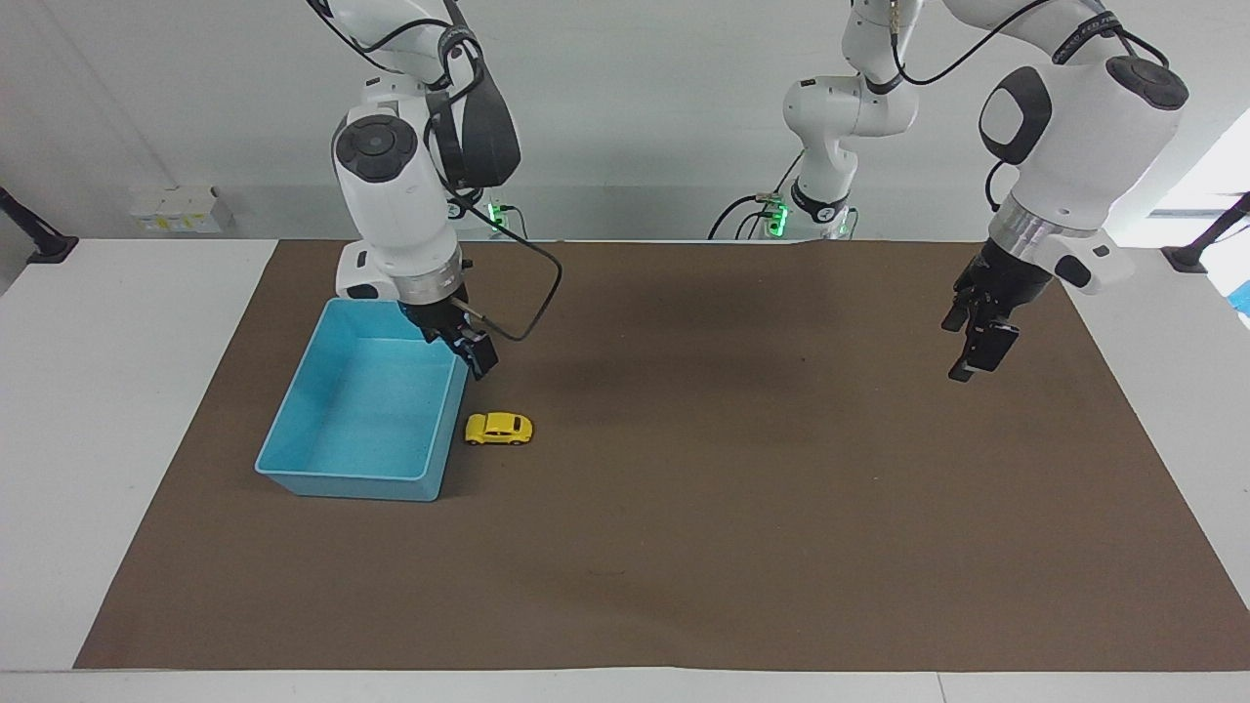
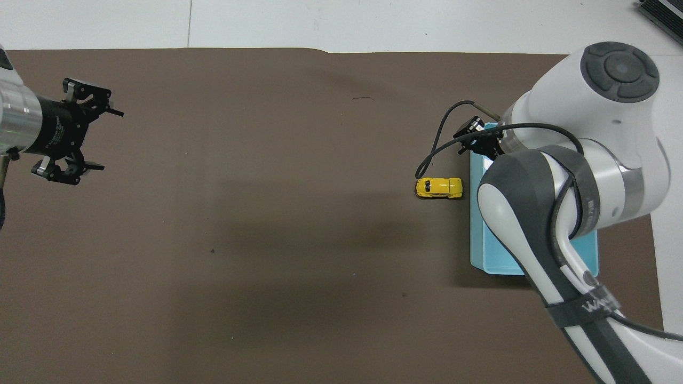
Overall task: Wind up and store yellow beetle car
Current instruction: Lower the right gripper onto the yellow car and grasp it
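The yellow beetle car (image 1: 498, 429) (image 2: 439, 188) stands on the brown mat, close beside the long wall of the blue bin (image 1: 371, 410) (image 2: 488, 256), on the side toward the left arm's end. My right gripper (image 1: 476, 357) (image 2: 470, 136) hangs over that wall of the bin, raised and apart from the car, open and holding nothing. The right arm hides much of the bin in the overhead view. My left gripper (image 1: 977, 344) (image 2: 105, 140) hovers open and empty over the mat near the left arm's end.
The brown mat (image 1: 742, 508) covers most of the white table (image 1: 107, 391). A black cable (image 1: 532, 303) loops from the right wrist beside the gripper. The blue bin holds nothing that shows.
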